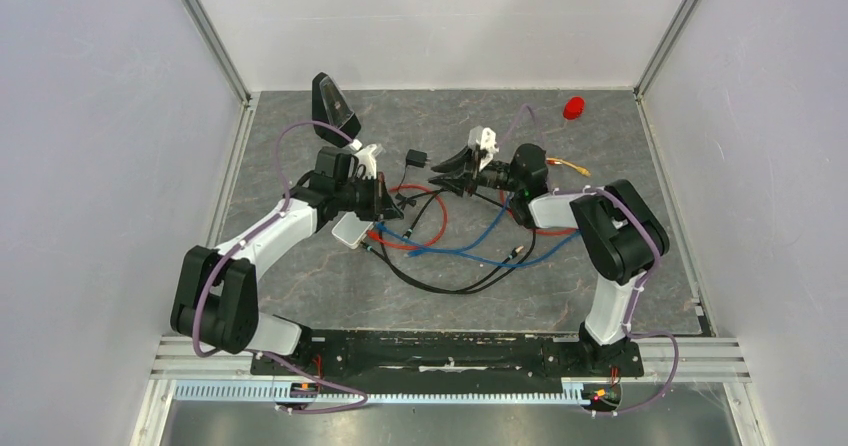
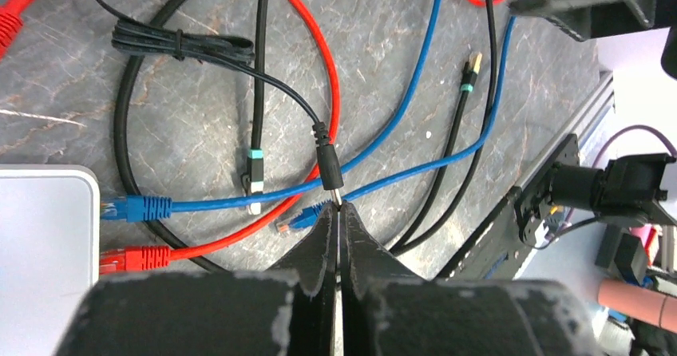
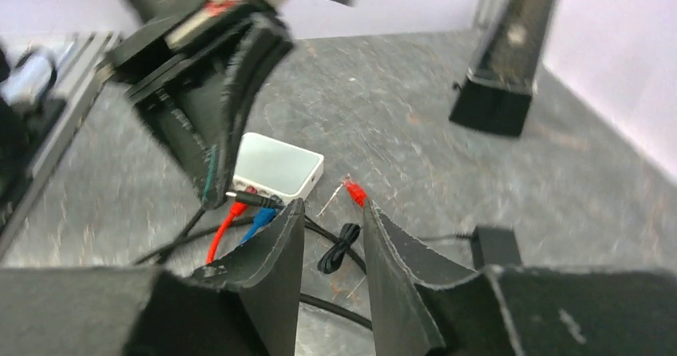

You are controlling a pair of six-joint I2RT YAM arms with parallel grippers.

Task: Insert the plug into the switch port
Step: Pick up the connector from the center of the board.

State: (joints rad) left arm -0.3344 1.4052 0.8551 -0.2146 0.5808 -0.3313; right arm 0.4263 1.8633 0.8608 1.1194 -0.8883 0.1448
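Note:
The plug (image 2: 328, 167) is a black barrel plug on a thin black cord. My left gripper (image 2: 338, 210) is shut on its metal tip, well above the table and to the right of the switch (image 2: 44, 236). The switch is a flat white box, and a blue plug (image 2: 136, 207) and a red plug (image 2: 136, 256) sit in its edge. I cannot make out a free port. In the right wrist view the plug (image 3: 254, 199) sticks out of the left fingers in front of the switch (image 3: 279, 164). My right gripper (image 3: 331, 212) is open and holds nothing, a little right of the left gripper (image 1: 392, 206).
Red, blue and black cables (image 1: 450, 251) loop over the middle of the table. A coiled black cord (image 3: 339, 248) and a black adapter (image 3: 495, 244) lie to the left of the right gripper. A black wedge device (image 1: 335, 106) stands at the back left, a red object (image 1: 573, 107) at the back right.

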